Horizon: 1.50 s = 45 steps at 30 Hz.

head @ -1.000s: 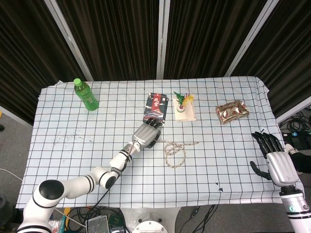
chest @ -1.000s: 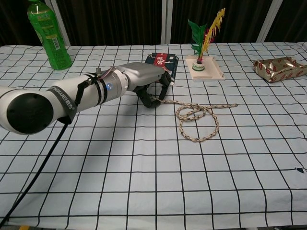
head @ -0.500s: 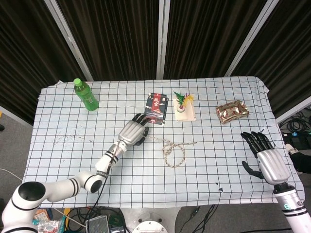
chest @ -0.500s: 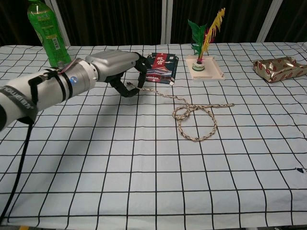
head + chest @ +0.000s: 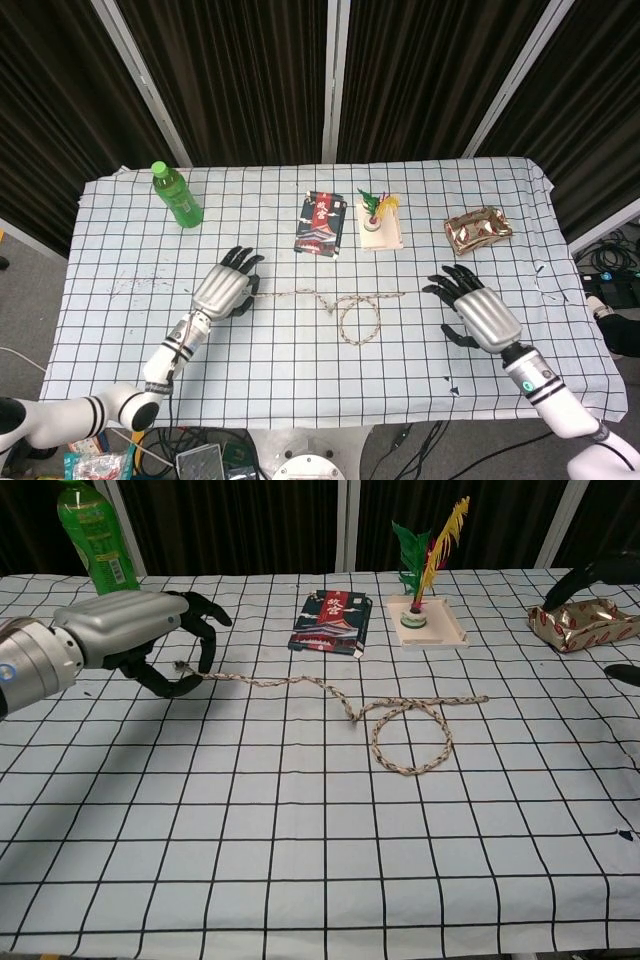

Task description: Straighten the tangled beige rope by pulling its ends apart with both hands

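The beige rope (image 5: 300, 294) lies across the middle of the checked table, with a loose loop (image 5: 360, 322) toward its right part. My left hand (image 5: 226, 292) pinches the rope's left end, and the chest view shows that end caught between thumb and finger of the left hand (image 5: 130, 645). From there the rope (image 5: 455, 702) runs right to a free end (image 5: 403, 294). My right hand (image 5: 472, 316) hovers open with its fingers spread, a short way right of the free end and not touching it. Only its dark fingertips (image 5: 590, 575) show in the chest view.
A green bottle (image 5: 177, 196) stands at the back left. Behind the rope lie a dark packet (image 5: 320, 222) and a white tray with a feathered shuttlecock (image 5: 378, 224). A gold wrapped snack (image 5: 478, 228) sits at the back right.
My left hand has drawn the rope's left end leftward, stretching out a long strand. My right hand has come in from the table's right edge toward the rope's free end.
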Available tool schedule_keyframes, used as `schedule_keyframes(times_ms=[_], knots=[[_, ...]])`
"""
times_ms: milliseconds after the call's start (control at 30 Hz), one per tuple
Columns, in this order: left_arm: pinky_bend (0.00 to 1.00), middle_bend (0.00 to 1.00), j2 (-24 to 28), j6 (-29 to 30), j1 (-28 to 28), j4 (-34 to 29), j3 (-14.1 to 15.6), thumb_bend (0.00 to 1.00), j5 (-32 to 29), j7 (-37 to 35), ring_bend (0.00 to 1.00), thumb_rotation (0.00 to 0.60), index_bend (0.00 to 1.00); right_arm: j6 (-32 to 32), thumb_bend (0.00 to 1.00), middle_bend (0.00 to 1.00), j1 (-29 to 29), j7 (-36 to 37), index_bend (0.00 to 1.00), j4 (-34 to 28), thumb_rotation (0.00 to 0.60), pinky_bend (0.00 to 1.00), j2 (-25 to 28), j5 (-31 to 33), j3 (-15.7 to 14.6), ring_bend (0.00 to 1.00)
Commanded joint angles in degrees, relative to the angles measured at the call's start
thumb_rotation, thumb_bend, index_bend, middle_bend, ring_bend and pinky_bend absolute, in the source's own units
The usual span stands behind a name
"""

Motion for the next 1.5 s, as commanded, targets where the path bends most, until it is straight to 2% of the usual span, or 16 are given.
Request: schedule_keyframes(times_ms=[33, 200, 500, 800, 1000, 1500], knots=[[0.0, 0.11, 0.9, 1.3, 1.1, -1.3, 0.6, 0.43, 1.0, 0.2, 0.0, 0.6, 0.58, -4.3, 0.3, 0.16, 3.5, -4.8, 0.26, 2.4, 0.6, 0.0, -4.4, 4.4, 1.8, 0.0], [0.0, 0.11, 1.9, 2.7, 2.3, -2.7, 1.0, 0.42, 2.5, 0.3, 0.0, 0.6, 0.58, -7.0, 0.3, 0.18, 6.5, -10.3, 0.33, 6.8, 0.6, 0.0, -11.1, 9.2, 3.3, 0.0], [0.0, 0.11, 2.2, 2.9, 3.0, -3.0, 0.6, 0.42, 4.1, -0.5, 0.0, 0.6, 0.58, -8.0, 0.28, 0.19, 10.1, -19.3, 0.41, 16.1, 0.6, 0.0, -22.8, 17.4, 5.4, 0.0], [0.0, 0.11, 1.8, 2.5, 3.4, -2.5, 0.2, 0.42, 4.7, -1.0, 0.0, 0.6, 0.58, -8.9, 0.28, 0.2, 12.4, -21.0, 0.45, 23.9, 0.6, 0.0, -30.0, 21.0, 5.6, 0.0], [0.0, 0.11, 1.7, 1.9, 3.6, -1.8, -0.1, 0.42, 4.7, -1.4, 0.0, 0.6, 0.58, -8.3, 0.28, 0.22, 12.7, -18.9, 0.5, 27.4, 0.6, 0.0, -32.7, 21.2, 5.6, 0.0], [0.0, 0.11, 1.2, 1.4, 3.8, -1.2, -0.6, 0.43, 5.4, -1.8, 0.0, 0.6, 0.58, -9.1, 0.28, 0.22, 13.3, -17.5, 0.53, 30.6, 0.6, 0.0, -34.1, 22.2, 5.2, 0.0]])
